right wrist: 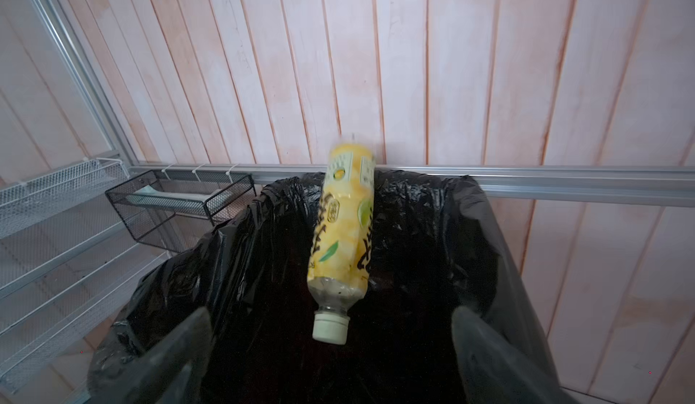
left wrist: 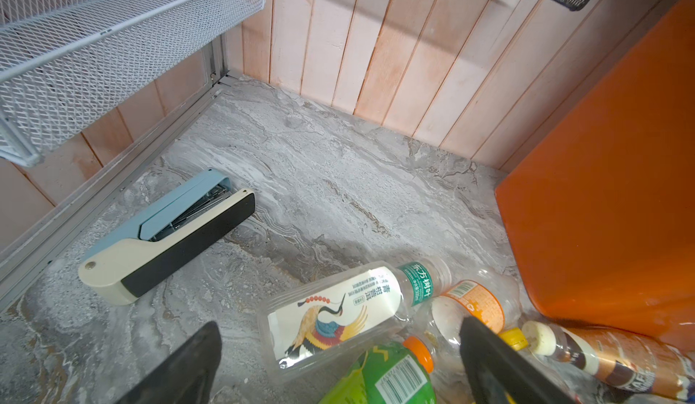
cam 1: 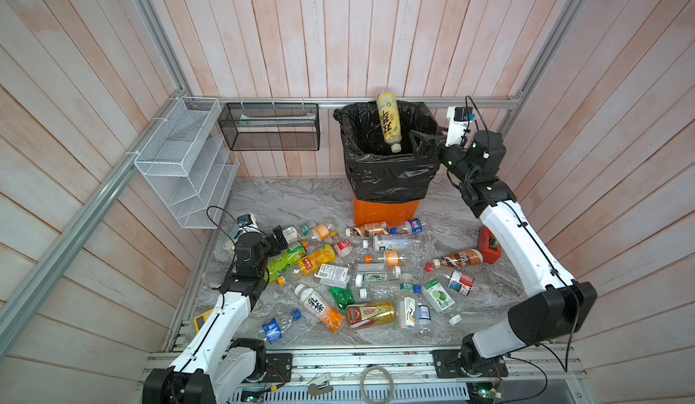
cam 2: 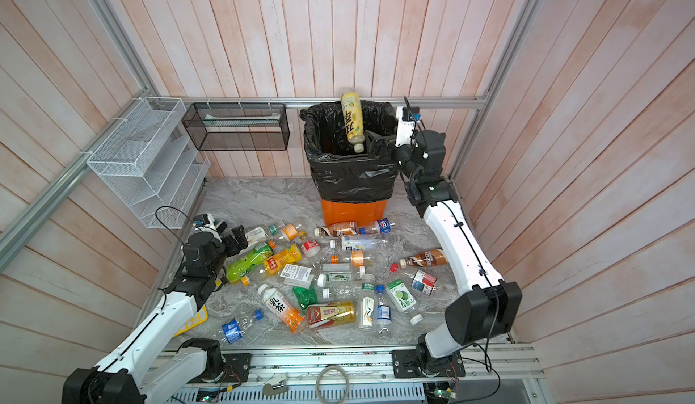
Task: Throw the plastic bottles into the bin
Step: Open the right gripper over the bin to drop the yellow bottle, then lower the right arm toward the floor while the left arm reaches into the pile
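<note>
A yellow-labelled plastic bottle (cam 1: 388, 122) (cam 2: 352, 122) (right wrist: 344, 233) hangs free, cap down, over the mouth of the bin (cam 1: 383, 212) (cam 2: 353, 210), an orange bin lined with a black bag (right wrist: 432, 233). My right gripper (cam 1: 415, 142) (cam 2: 372, 142) (right wrist: 330, 312) is open at the bin's right rim, touching nothing. Several plastic bottles (cam 1: 376, 270) lie scattered on the marble floor. My left gripper (cam 1: 279, 237) (cam 2: 235, 238) (left wrist: 338, 323) is open low over the pile's left end, above a crane-labelled bottle (left wrist: 338, 308) and a green one (left wrist: 380, 375).
A white wire rack (cam 1: 184, 165) and a black mesh basket (cam 1: 270, 125) hang on the back-left walls. A stapler (left wrist: 165, 236) lies near the left wall. A red tape dispenser (cam 1: 489, 246) sits by the right arm, and a yellow calculator (cam 1: 201, 317) under the left arm.
</note>
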Controlling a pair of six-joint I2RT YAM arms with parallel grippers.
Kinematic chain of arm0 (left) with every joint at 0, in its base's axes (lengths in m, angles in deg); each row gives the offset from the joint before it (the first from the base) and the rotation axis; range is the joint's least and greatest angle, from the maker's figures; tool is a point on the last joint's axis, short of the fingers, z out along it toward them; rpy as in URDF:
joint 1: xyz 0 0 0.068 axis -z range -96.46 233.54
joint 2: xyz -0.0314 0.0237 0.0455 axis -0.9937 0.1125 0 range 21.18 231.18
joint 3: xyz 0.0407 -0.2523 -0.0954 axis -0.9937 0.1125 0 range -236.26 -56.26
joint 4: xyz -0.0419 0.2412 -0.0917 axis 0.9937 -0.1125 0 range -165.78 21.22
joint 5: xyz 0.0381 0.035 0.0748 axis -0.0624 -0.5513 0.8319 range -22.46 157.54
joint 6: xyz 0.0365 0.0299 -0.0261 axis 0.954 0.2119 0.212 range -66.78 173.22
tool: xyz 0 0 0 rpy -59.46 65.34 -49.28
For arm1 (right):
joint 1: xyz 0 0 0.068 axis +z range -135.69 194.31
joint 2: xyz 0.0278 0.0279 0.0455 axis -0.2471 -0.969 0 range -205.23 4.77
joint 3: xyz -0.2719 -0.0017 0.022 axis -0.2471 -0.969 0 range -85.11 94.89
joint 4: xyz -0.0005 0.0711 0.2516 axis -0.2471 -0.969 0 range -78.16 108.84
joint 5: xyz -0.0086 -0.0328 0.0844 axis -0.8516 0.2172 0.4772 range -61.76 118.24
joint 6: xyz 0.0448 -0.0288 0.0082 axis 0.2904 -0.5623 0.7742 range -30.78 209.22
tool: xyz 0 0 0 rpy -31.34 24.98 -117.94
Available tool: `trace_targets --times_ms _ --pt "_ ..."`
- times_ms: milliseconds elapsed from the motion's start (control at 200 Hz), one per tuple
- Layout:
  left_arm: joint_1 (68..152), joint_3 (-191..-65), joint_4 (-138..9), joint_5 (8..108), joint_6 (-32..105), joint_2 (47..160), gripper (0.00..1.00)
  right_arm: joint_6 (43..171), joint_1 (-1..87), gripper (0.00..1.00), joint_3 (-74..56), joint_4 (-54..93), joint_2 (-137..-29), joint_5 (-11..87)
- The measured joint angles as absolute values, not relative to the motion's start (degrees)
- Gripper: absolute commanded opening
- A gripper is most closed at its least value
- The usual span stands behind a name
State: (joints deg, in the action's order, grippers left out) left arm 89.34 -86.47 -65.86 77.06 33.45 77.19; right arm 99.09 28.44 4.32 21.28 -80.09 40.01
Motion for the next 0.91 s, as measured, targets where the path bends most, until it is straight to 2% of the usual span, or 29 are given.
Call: trace_targets --times_ms 120,320,655,905 --pt "89.43 -86.47 -66.45 77.21 33.45 76.78 1.00 97.25 28.41 0.99 1.72 21.69 -71.81 35.66" --pt "90.20 -86.47 -66.84 77.36 33.47 76.62 1.00 95.44 27.80 0.99 -1.10 24.86 -63.76 31.64" --pt "90.37 -86.87 -68.85 78.43 34.04 76.40 1.00 96.31 23.89 0.99 -14.85 24.01 -61.99 29.38" --pt "92.12 -89.73 -72.28 78.61 35.99 80.36 1.00 100.24 19.67 0.99 -27.88 23.11 -58.28 29.78"
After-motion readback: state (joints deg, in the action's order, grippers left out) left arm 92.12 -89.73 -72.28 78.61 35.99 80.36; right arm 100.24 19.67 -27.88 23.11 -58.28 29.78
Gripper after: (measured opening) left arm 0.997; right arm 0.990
